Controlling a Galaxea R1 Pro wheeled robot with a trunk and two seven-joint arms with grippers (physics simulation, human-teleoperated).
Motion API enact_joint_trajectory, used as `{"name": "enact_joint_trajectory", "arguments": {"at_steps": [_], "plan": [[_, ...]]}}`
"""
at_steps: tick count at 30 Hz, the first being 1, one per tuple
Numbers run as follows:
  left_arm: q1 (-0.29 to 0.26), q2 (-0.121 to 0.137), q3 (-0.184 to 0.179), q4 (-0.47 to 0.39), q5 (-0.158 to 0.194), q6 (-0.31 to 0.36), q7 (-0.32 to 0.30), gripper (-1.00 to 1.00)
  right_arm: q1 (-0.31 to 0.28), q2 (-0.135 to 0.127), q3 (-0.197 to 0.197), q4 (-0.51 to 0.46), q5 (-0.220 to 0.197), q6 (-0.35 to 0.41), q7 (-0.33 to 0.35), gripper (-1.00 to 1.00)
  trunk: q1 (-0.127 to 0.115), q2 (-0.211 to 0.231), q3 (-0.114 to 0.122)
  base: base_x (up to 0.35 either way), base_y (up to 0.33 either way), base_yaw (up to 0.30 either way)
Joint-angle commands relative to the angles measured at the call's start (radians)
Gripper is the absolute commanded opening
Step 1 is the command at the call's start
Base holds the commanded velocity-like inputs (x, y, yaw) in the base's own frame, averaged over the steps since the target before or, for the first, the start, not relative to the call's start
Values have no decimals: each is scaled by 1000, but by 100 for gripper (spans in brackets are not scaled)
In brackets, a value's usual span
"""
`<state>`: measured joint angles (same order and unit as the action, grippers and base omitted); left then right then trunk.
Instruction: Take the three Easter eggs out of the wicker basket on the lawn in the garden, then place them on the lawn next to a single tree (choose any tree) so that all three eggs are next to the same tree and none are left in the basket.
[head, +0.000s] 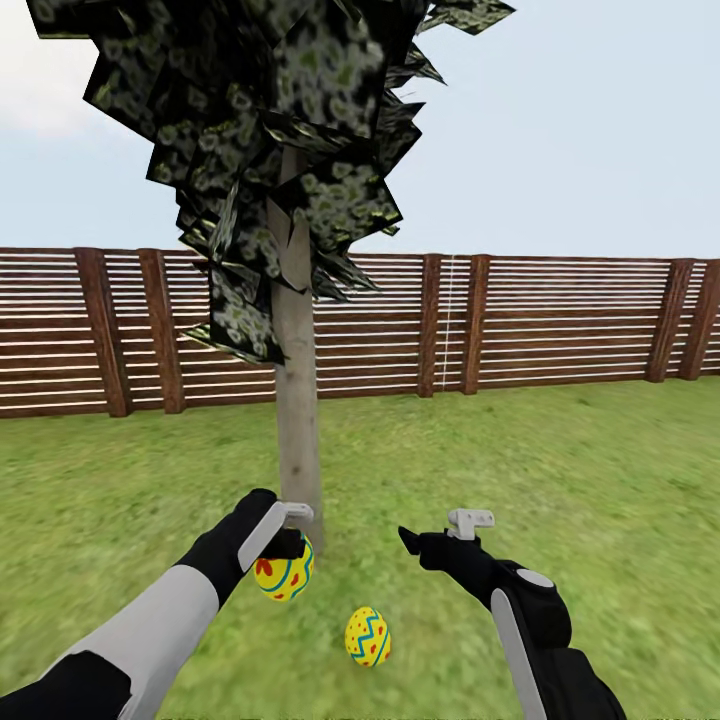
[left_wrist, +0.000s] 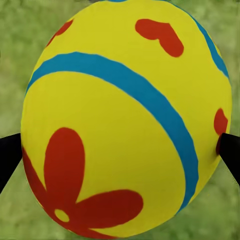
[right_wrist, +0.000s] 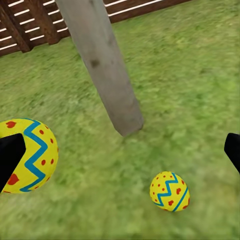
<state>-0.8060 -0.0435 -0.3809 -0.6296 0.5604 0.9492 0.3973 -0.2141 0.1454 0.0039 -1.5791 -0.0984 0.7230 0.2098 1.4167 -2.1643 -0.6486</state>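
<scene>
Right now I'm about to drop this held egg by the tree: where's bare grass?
Bare lawn: left of the tree trunk and behind it toward the fence. Crowded on the near side: the zigzag egg lies between left gripper with flower egg and right gripper.

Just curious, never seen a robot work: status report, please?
Left gripper shut on flower egg. Right gripper open. Zigzag egg on lawn beside tree. No obstacle seen.

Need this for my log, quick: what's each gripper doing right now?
Left gripper: closed on the glossy yellow egg with a red flower.
Right gripper: open, holding nothing.
</scene>
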Motion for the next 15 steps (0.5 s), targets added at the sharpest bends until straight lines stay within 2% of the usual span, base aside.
{"name": "enact_joint_trajectory", "arguments": {"at_steps": [1, 15], "plan": [[-1, 1, -4, -1, 10, -7, 9, -100, -1, 0, -1, -1, -9, 6, -3, 100, 4, -8, -4, 0, 0, 0], [-1, 2, -6, -1, 9, -48, 9, -100, -1, 0, 0, -1, -10, 6, -3, 100, 57, -106, -48, 0, 0, 0]]}}
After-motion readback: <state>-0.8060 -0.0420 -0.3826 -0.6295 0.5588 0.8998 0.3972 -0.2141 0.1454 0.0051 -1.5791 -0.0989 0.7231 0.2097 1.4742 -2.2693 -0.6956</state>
